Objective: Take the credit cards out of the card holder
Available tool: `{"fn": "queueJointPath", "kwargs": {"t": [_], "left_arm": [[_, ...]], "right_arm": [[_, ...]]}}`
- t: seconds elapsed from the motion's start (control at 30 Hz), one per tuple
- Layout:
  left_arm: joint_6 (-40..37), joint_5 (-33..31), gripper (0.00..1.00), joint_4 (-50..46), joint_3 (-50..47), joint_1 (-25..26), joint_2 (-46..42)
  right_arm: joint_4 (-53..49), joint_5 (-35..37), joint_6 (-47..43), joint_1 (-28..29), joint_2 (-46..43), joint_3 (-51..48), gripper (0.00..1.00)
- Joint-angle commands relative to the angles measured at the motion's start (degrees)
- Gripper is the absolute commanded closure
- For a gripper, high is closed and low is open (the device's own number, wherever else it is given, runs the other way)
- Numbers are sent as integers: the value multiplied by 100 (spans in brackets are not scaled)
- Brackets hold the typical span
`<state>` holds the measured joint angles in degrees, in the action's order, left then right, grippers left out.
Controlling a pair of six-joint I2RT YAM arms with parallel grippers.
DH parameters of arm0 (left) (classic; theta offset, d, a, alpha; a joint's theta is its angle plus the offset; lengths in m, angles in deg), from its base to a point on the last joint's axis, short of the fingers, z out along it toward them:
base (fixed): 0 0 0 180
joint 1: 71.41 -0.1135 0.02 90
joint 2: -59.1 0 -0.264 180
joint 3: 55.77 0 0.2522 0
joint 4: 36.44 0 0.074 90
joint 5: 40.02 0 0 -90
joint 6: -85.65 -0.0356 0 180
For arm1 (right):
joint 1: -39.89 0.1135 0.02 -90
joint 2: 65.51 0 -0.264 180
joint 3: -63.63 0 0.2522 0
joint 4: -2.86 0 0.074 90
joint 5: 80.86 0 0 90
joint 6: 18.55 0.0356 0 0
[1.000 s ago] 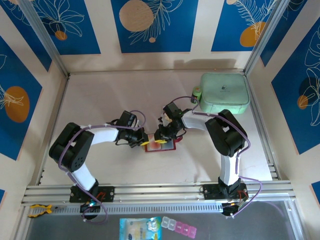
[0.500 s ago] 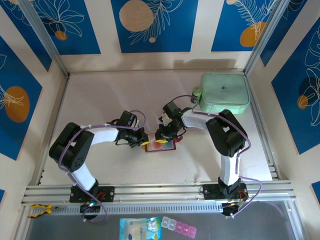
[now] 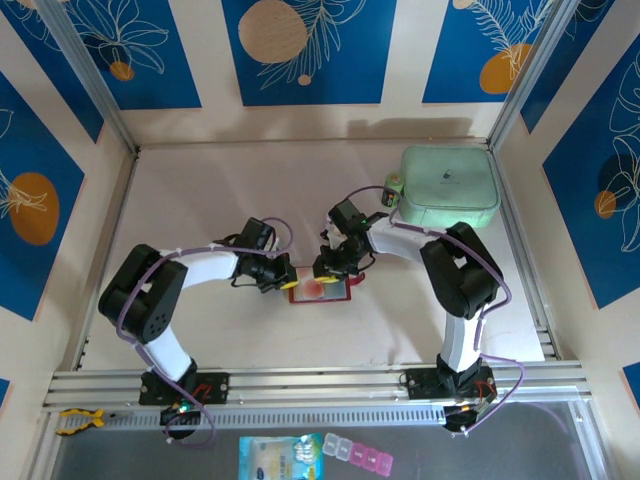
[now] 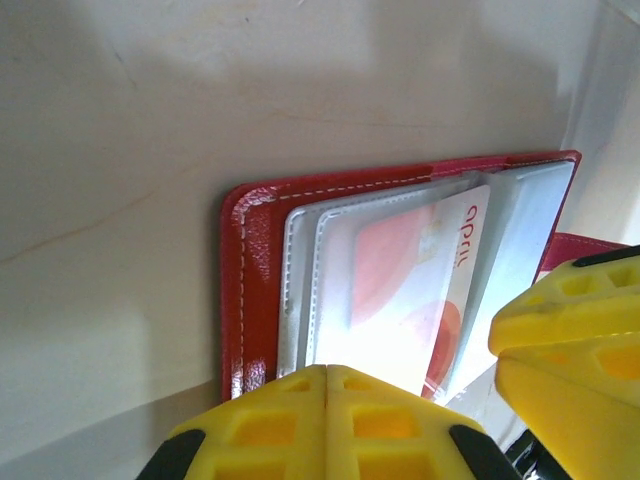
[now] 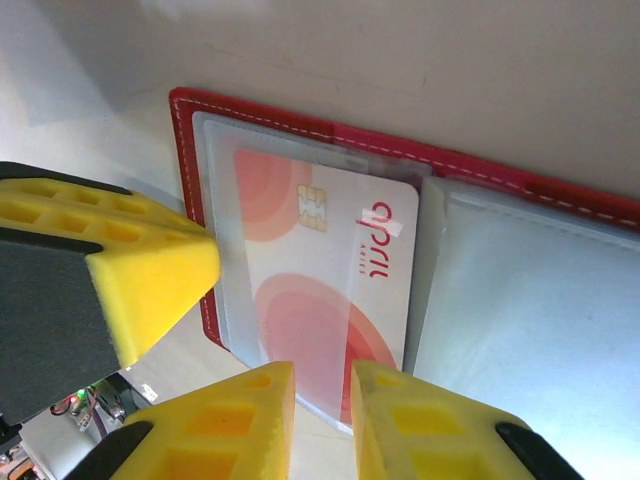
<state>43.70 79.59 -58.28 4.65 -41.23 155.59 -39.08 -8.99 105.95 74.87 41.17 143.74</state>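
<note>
Left gripper, jaws pressed together, apparently pins the open holder flat at frame centre. Right gripper, jaws slightly spread, straddles the card edge, probably to draw it out.

the word "april" stands in red lower-case letters on a white plastic card with pale red circles and a gold chip, which lies in a clear pocket of the red leather-like card holder. the same word shows on it in the left wrist view. a smaller line beneath is too fine to read. the mark on the mint green rounded case and the print on the blue and white packet cannot be read.
</note>
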Motion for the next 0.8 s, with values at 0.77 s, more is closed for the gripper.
{"fn": "queueJointPath", "kwargs": {"t": [0.77], "left_arm": [[-30, -365, 100, -262, 189, 367, -77]], "right_arm": [[-58, -277, -216, -139, 160, 53, 76]]}}
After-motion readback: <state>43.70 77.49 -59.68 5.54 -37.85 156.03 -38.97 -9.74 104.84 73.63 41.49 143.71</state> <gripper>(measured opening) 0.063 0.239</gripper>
